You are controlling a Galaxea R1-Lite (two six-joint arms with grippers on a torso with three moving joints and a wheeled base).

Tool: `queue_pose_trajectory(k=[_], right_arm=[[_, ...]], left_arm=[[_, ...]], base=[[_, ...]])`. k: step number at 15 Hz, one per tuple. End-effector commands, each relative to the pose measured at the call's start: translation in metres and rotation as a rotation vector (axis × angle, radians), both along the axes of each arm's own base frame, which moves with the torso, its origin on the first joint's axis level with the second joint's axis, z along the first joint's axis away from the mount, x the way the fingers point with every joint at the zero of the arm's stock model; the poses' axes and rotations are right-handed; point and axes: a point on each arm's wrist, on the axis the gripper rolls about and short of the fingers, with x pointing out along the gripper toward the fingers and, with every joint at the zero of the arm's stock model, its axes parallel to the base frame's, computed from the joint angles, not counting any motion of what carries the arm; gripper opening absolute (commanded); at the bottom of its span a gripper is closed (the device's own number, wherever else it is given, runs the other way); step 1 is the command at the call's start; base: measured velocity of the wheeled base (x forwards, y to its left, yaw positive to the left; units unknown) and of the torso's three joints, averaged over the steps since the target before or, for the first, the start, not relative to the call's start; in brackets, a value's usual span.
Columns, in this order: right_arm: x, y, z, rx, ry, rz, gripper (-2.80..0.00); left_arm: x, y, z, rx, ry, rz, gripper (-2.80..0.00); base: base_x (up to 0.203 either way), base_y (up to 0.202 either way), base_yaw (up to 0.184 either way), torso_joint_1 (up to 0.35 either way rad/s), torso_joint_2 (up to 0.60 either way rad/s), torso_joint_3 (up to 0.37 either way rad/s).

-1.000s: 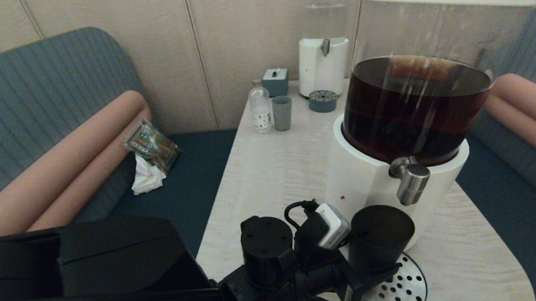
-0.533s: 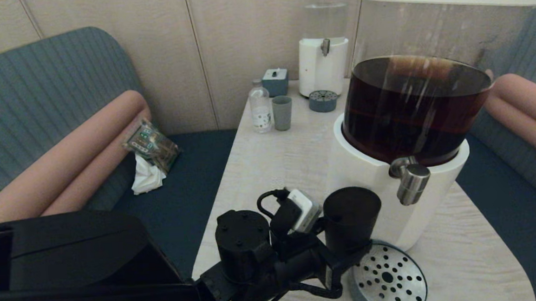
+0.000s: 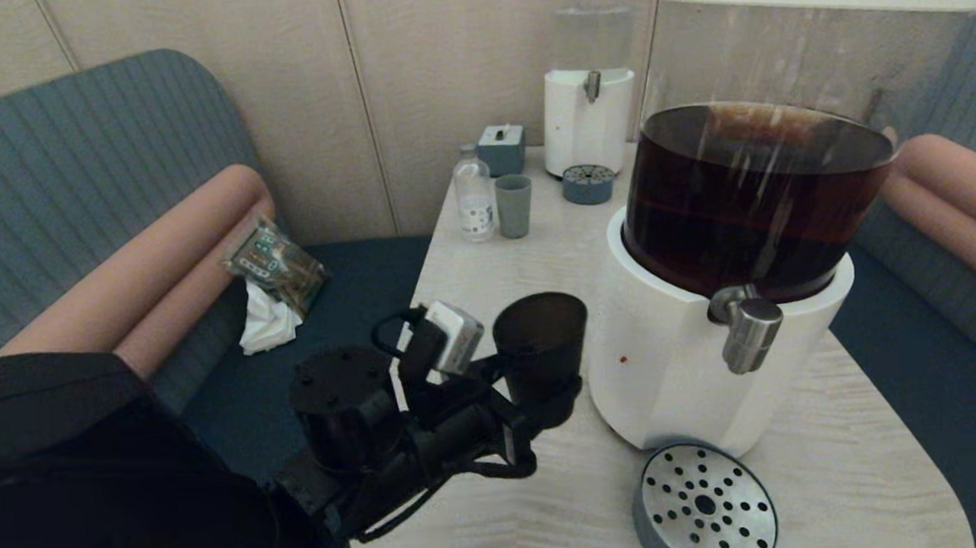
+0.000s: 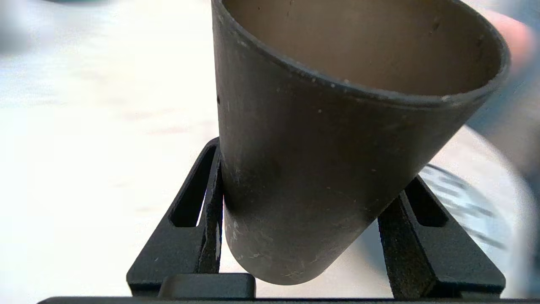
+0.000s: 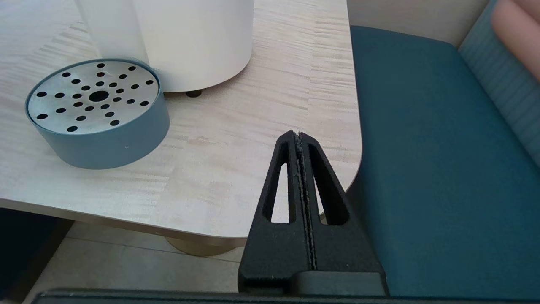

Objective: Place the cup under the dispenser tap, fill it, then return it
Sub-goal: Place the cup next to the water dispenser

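Cup [image 3: 540, 338] in transit: the dark tumbler was clamped low on its wall between the fingers [image 4: 198, 219] of my left gripper [image 3: 538, 398], held upright above the table [image 3: 490, 308] just to the left of the big dispenser's white base [image 3: 671, 364]. A second before, I had it over the perforated drip tray [image 3: 705, 505], close under the dispenser tap [image 3: 746, 330]; half a second later it was already sliding left, and in this frame it had travelled further left and away from me, leaving the tray bare.

I judged this to be the return leg, with the cup being carried back toward its resting spot on the open tabletop. My wrist camera looked into the mouth and showed only the inner wall; I could not tell whether any dark liquid sat at the bottom, so whether the fill had succeeded stayed open.

My right gripper [image 5: 299, 139] hung idle off the near right corner of the table, its jaws pressed together on nothing.

Farther back stood a grey-green cup [image 3: 514, 205], a small bottle [image 3: 474, 194] and the clear-liquid dispenser [image 3: 588, 73], all well apart from the action.
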Motion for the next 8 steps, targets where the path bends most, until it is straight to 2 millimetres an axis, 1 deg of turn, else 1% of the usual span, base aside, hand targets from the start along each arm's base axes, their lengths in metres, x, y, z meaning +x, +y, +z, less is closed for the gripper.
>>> queue_pose_trajectory(k=[1, 3, 4, 6, 8], right_arm=[[0.000, 0.000, 0.000, -0.001, 0.001, 0.000, -2.80], [0.000, 0.000, 0.000, 0.000, 0.000, 0.000, -2.80], [0.000, 0.000, 0.000, -0.001, 0.001, 0.000, -2.80], [0.000, 0.000, 0.000, 0.000, 0.001, 0.000, -2.80], [0.000, 0.000, 0.000, 0.000, 0.001, 0.000, -2.80]], left_arm=[[0.019, 0.025, 0.006, -0.019, -0.032, 0.084, -2.80], [0.047, 0.048, 0.001, -0.021, -0.052, 0.160, -2.80], [0.062, 0.056, -0.004, -0.021, -0.059, 0.192, -2.80], [0.088, 0.066, -0.019, -0.024, -0.068, 0.238, -2.80], [0.109, 0.071, -0.035, -0.021, -0.065, 0.268, -2.80]], base=[[0.000, 0.000, 0.000, 0.000, 0.00, 0.000], [0.000, 0.000, 0.000, 0.000, 0.00, 0.000], [0.000, 0.000, 0.000, 0.000, 0.00, 0.000], [0.000, 0.000, 0.000, 0.000, 0.00, 0.000], [0.000, 0.000, 0.000, 0.000, 0.00, 0.000]])
